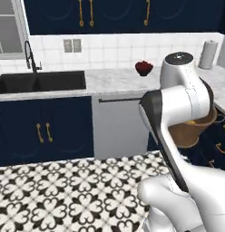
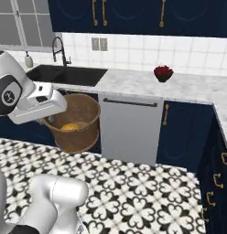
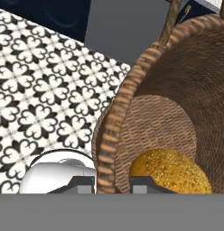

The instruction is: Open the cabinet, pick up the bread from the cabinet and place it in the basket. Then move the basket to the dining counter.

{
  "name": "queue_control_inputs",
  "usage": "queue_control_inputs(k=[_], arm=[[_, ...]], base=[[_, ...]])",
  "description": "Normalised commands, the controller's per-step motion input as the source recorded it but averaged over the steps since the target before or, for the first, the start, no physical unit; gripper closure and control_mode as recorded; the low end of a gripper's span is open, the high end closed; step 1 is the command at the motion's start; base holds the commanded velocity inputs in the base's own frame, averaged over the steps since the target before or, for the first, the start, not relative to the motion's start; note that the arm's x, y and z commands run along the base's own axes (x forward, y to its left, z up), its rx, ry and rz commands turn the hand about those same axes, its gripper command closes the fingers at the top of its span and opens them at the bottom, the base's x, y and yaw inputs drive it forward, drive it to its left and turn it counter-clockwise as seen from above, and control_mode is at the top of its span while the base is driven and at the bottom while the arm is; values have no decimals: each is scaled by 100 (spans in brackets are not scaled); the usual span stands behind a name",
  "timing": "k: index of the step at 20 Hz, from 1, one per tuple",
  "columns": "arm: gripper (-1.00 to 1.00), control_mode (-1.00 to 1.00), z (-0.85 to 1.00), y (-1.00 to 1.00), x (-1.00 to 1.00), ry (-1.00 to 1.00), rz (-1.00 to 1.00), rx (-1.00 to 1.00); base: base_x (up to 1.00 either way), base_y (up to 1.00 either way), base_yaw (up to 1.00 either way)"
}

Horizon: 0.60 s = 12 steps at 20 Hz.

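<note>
My gripper (image 3: 111, 185) is shut on the rim of the brown woven basket (image 3: 177, 85), one fingertip inside the wall and one outside. The golden-orange bread (image 3: 170, 171) lies on the basket's bottom. In the right base view the basket (image 2: 78, 123) hangs off the floor below my white hand, in front of the lower cabinets, with the bread (image 2: 69, 126) showing inside. In the left base view my arm hides most of the basket (image 1: 196, 133). The navy wall cabinet (image 1: 114, 16) (image 2: 133, 13) runs along the top, doors shut. The dining counter is out of view.
A marble counter (image 2: 133, 82) holds a black sink (image 1: 41, 81) with a faucet (image 2: 58, 50), a dark red bowl (image 1: 144, 68) (image 2: 163, 73) and a paper towel roll (image 1: 207, 54). A grey dishwasher front (image 2: 129, 130) stands beside the basket. Brass-handled drawers (image 2: 216, 178) line the right. Patterned floor tiles (image 2: 147, 196) spread below.
</note>
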Motion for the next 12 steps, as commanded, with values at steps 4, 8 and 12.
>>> queue_control_inputs(k=[4,8,12], arm=[[100,100,0,0,0,0,0,0],[100,100,0,0,0,0,0,0],[100,100,0,0,0,0,0,0]], base=[[23,0,98],[26,0,97],[28,0,97]])
